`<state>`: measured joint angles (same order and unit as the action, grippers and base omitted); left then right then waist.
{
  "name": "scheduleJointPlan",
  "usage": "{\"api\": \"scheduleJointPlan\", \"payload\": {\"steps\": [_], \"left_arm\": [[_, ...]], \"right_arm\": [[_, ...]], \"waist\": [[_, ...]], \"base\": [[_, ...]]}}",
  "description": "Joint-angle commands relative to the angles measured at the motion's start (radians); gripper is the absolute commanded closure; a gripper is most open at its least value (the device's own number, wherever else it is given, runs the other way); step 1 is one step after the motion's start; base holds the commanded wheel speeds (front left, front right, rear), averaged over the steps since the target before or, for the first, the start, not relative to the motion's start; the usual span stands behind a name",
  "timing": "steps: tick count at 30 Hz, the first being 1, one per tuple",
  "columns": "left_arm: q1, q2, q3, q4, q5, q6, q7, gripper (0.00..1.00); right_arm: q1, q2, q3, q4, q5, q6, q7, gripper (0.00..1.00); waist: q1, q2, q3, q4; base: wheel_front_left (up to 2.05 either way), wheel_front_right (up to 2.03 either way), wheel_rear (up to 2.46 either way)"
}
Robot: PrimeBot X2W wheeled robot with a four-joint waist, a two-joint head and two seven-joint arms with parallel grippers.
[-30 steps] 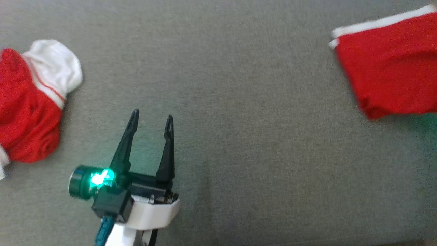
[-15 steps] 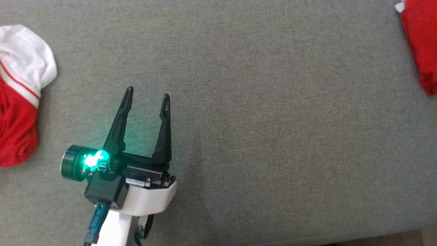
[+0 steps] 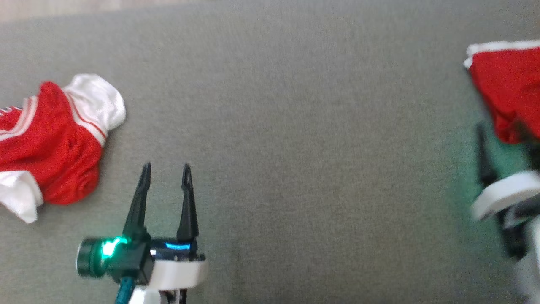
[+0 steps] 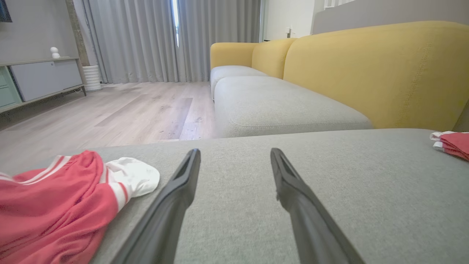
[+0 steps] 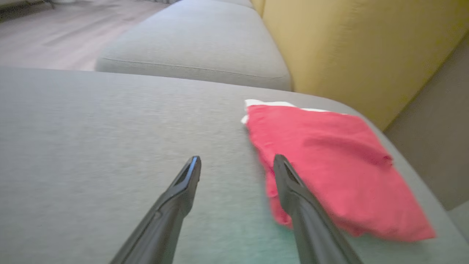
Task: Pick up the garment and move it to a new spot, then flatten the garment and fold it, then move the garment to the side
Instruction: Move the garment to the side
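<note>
Fingers (image 3: 138, 198) of left gripper (image 3: 166, 166) apart, low over grey cushion (image 3: 295, 126)

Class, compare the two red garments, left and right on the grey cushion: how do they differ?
The left garment lies crumpled and bunched; the right garment lies flat, folded. The left garment shows broad white sections and stripes; the right garment is nearly all red with a thin white edge. Both are red and white, lying on the grey cushion.

Right tool (image 3: 504, 135): blurred, cropped by the head view's right edge. Folded garment (image 3: 506, 80): cropped by the same edge. Crumpled garment (image 3: 55, 143): cropped at left.
</note>
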<state>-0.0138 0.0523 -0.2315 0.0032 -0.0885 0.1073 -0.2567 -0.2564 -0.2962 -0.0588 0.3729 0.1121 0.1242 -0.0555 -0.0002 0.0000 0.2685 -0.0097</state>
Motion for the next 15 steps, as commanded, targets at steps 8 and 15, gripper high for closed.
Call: {"api": "scheduleJointPlan", "payload": {"steps": [8,15], "left_arm": [[0.084,-0.002,0.05,0.003,-0.027,0.057,-0.005,0.0],[0.159,-0.002,0.066,-0.002,-0.026,0.066,-0.005,0.0]], "right_arm": [[0.13,0.105,0.269,0.044,0.133,0.007,-0.173,0.0],[0.2,0.186,0.259,0.012,0.142,0.007,-0.205,0.0]], "waist": [[0.0002,0.0,-0.231,0.058],[0.0002,0.0,-0.316,0.079]], "base": [[0.0,0.0,0.0],[0.0,0.0,0.0]]}}
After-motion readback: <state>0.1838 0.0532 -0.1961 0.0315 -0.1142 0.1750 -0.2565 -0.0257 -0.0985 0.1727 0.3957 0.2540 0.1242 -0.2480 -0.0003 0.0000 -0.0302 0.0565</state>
